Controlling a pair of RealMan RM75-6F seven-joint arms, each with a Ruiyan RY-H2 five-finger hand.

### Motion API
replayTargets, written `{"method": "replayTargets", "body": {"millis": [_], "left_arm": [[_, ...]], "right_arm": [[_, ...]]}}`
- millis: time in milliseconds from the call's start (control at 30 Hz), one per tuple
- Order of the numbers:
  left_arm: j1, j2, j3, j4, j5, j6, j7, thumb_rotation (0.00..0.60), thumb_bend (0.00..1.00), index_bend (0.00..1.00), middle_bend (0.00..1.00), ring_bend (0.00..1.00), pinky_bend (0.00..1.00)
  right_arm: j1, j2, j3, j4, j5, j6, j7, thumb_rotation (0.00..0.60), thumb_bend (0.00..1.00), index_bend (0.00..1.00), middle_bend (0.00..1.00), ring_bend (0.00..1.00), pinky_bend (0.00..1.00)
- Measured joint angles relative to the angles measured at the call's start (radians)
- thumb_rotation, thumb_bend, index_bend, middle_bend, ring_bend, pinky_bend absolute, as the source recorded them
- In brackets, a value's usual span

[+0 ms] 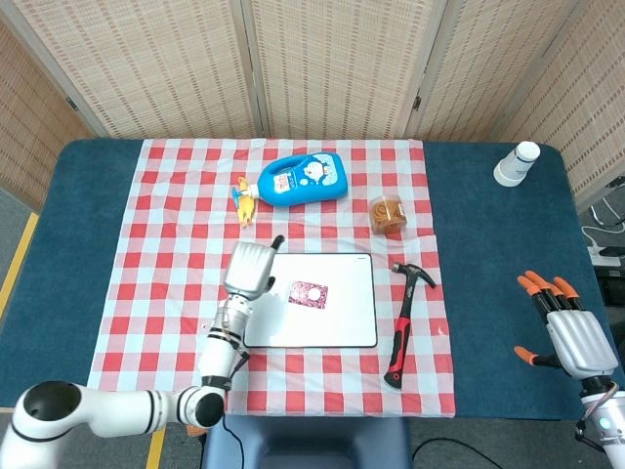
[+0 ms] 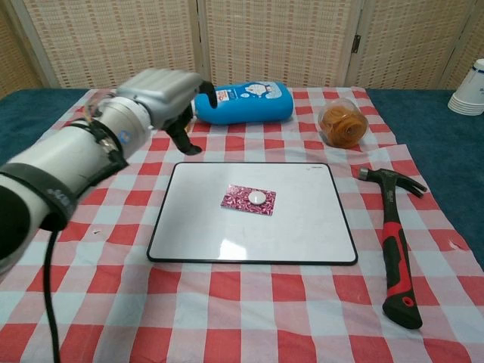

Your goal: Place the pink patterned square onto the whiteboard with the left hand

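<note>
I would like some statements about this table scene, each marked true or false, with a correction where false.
1. The pink patterned square lies on the white rectangular whiteboard. True.
2. The left hand holds the pink square. False: it holds nothing and is off the square, at the board's far left corner.
3. The red and black hammer lies on the whiteboard. False: it lies on the checked cloth beside the board.
4. The blue plastic bottle lies on its side. True.
5. The right hand grips the white paper cups. False: it is open, away from them.
</note>
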Motion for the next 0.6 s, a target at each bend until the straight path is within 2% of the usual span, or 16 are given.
{"method": "replayTargets", "body": {"millis": [33,67,100,167,200,233,267,333,433,500,600], "left_arm": [[0.027,0.033,0.016,-0.027,0.027,0.017,-0.035,0.600,0.22,0.20,0.33,0.46,0.81],[0.054,0.061,0.033,-0.046,0.055,0.033,-0.074,0.600,0.22,0.17,0.25,0.37,0.74],[0.090,0.092,0.058,-0.065,0.094,0.052,-0.135,0.600,0.21,0.09,0.12,0.21,0.58],[0.144,0.132,0.098,-0.081,0.153,0.077,-0.237,0.600,0.20,0.03,0.04,0.09,0.41],[0.180,0.159,0.126,-0.085,0.196,0.094,-0.313,0.600,0.19,0.01,0.00,0.03,0.26],[0.208,0.178,0.149,-0.085,0.230,0.108,-0.371,0.600,0.19,0.00,0.00,0.00,0.15],[0.237,0.196,0.172,-0.083,0.266,0.123,-0.430,0.600,0.18,0.00,0.00,0.00,0.08],[0.314,0.237,0.235,-0.062,0.359,0.166,-0.559,0.600,0.18,0.00,0.00,0.00,0.02],[0.424,0.277,0.322,-0.012,0.476,0.209,-0.677,0.600,0.17,0.00,0.00,0.00,0.00],[0.466,0.297,0.351,0.016,0.509,0.227,-0.700,0.600,0.17,0.00,0.00,0.00,0.00],[0.509,0.318,0.374,0.060,0.516,0.251,-0.655,0.600,0.17,0.00,0.00,0.00,0.00]], "right_arm": [[0.000,-0.001,-0.001,-0.002,-0.001,0.000,-0.004,0.600,0.07,0.00,0.00,0.00,0.00],[0.000,-0.002,-0.001,-0.003,-0.002,0.000,-0.009,0.600,0.07,0.00,0.00,0.00,0.00],[0.001,-0.004,-0.002,-0.005,-0.003,-0.001,-0.015,0.600,0.07,0.00,0.00,0.00,0.00],[0.001,-0.006,-0.004,-0.008,-0.004,-0.002,-0.025,0.600,0.07,0.00,0.00,0.00,0.00],[0.001,-0.009,-0.005,-0.010,-0.005,-0.003,-0.033,0.600,0.07,0.00,0.00,0.00,0.00],[0.002,-0.010,-0.006,-0.011,-0.005,-0.004,-0.038,0.600,0.07,0.00,0.00,0.00,0.00],[0.002,-0.012,-0.007,-0.012,-0.006,-0.006,-0.043,0.600,0.07,0.00,0.00,0.00,0.00],[0.003,-0.016,-0.009,-0.014,-0.007,-0.008,-0.054,0.600,0.07,0.00,0.00,0.00,0.00],[0.004,-0.020,-0.009,-0.016,-0.006,-0.009,-0.064,0.600,0.07,0.00,0.00,0.00,0.00],[0.005,-0.022,-0.008,-0.015,0.000,-0.013,-0.066,0.600,0.07,0.00,0.00,0.00,0.00],[0.009,-0.026,-0.003,-0.014,0.013,-0.020,-0.077,0.600,0.07,0.00,0.00,0.00,0.00]]}}
